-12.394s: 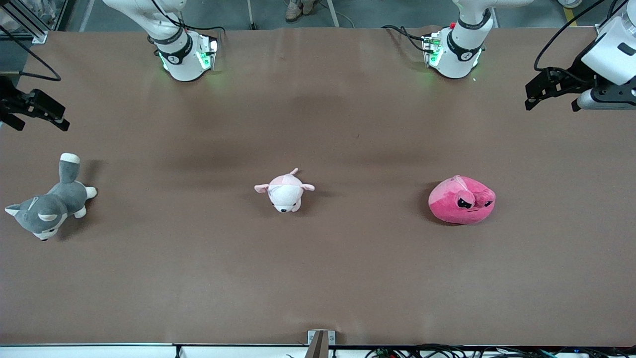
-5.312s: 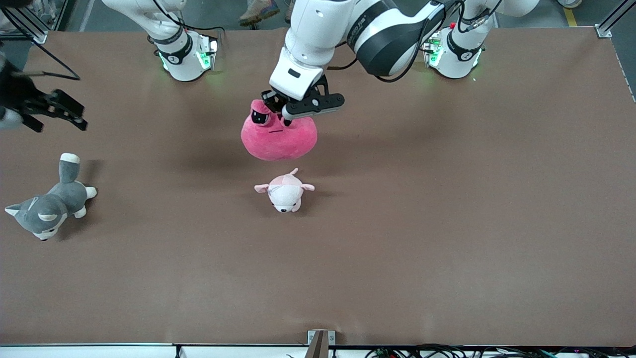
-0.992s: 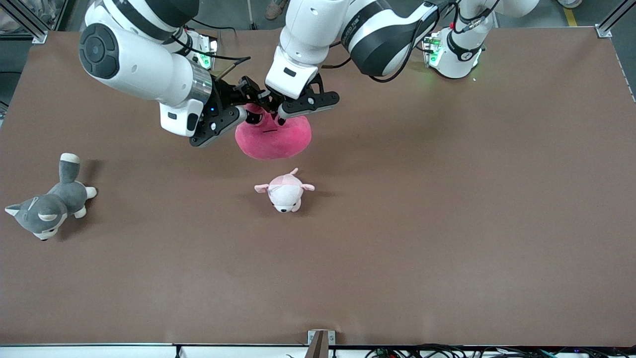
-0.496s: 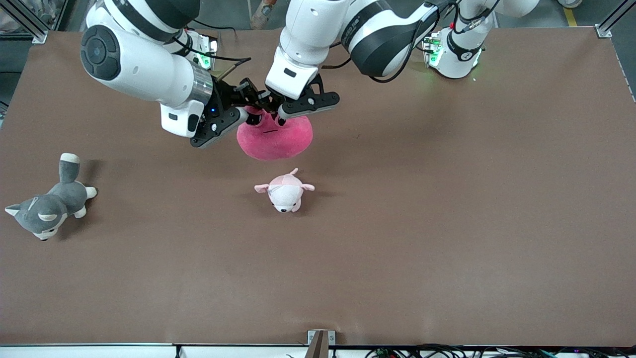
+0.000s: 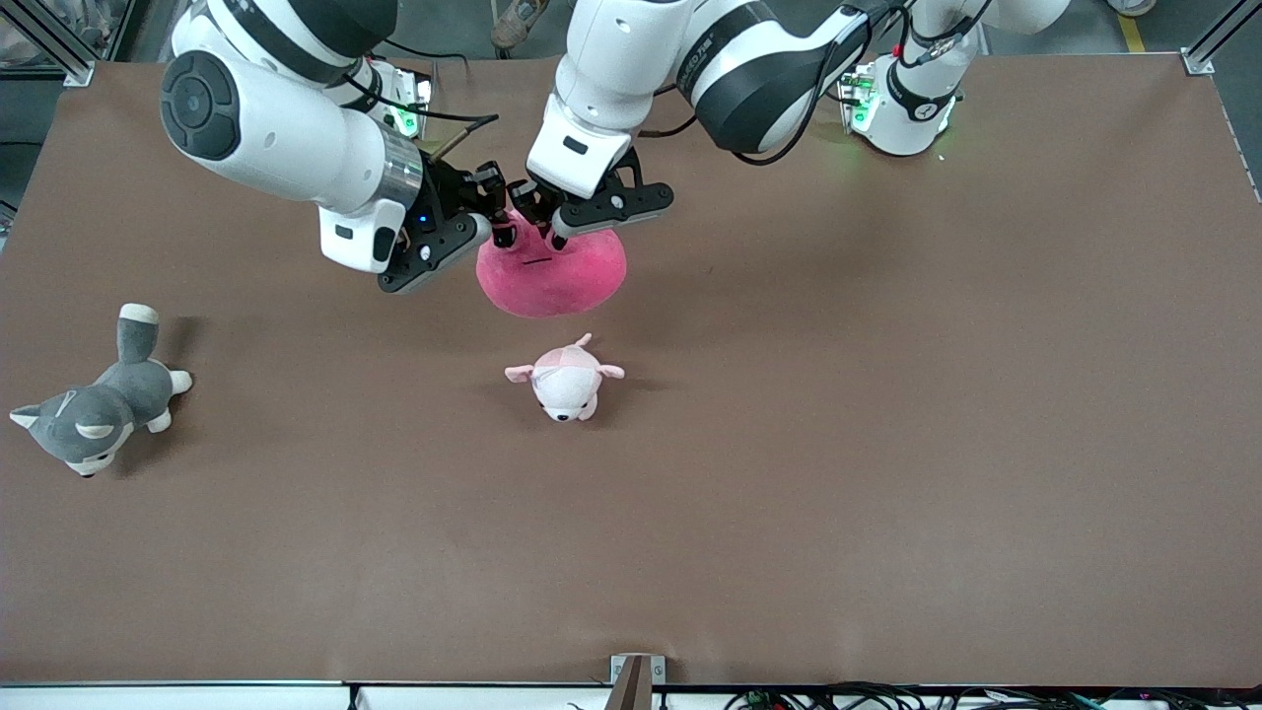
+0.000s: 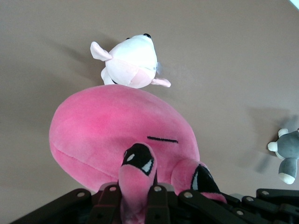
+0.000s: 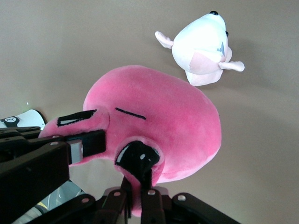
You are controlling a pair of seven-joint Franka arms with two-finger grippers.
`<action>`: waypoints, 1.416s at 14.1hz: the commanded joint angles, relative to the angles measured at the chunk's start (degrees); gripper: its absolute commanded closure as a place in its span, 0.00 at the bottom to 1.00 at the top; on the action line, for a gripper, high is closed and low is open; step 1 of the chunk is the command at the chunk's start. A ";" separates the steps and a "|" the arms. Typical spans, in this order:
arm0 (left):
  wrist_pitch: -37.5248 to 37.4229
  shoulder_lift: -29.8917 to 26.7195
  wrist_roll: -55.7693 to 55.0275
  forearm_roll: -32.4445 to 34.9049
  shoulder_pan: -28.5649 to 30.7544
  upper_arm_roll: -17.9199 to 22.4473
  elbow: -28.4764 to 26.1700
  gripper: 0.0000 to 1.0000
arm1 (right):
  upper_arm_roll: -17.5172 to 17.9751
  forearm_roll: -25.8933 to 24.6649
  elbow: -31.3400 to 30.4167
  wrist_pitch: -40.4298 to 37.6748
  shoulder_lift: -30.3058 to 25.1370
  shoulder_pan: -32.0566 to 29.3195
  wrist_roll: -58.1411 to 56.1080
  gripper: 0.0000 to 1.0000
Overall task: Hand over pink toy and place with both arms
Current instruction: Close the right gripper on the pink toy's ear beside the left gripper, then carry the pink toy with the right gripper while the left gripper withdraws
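Note:
The pink toy (image 5: 557, 281), a round hot-pink plush with angry black eyes, hangs in the air over the table between both grippers. My left gripper (image 5: 540, 219) is shut on one eye flap, which shows pinched between its fingers in the left wrist view (image 6: 135, 200). My right gripper (image 5: 496, 212) is shut on the other eye flap, as the right wrist view (image 7: 135, 198) shows. The toy's body (image 6: 117, 126) hangs below both grippers (image 7: 163, 121). The left gripper's finger (image 7: 86, 142) on its flap also shows in the right wrist view.
A small pale pink-and-white plush (image 5: 564, 383) lies on the brown table (image 5: 887, 444), nearer to the front camera than the spot under the hanging toy. A grey-and-white plush dog (image 5: 94, 414) lies at the right arm's end.
Over the last second the right gripper has closed on the toy's second eye flap. The toy has shifted slightly toward the left arm's end. The left gripper keeps its hold.

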 commanded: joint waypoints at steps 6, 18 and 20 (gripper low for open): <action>0.10 0.47 -0.89 0.42 0.05 0.03 1.46 0.62 | -0.54 0.66 0.11 -0.94 0.21 -0.64 0.02 1.00; -14.37 -4.88 1.21 0.85 1.28 6.96 1.37 0.00 | -0.54 -2.05 0.02 -5.77 -0.05 -2.74 -0.68 1.00; -17.82 -8.12 5.07 1.11 1.63 10.30 1.19 0.00 | -0.63 -4.77 0.02 -7.70 -0.14 -4.76 -0.42 1.00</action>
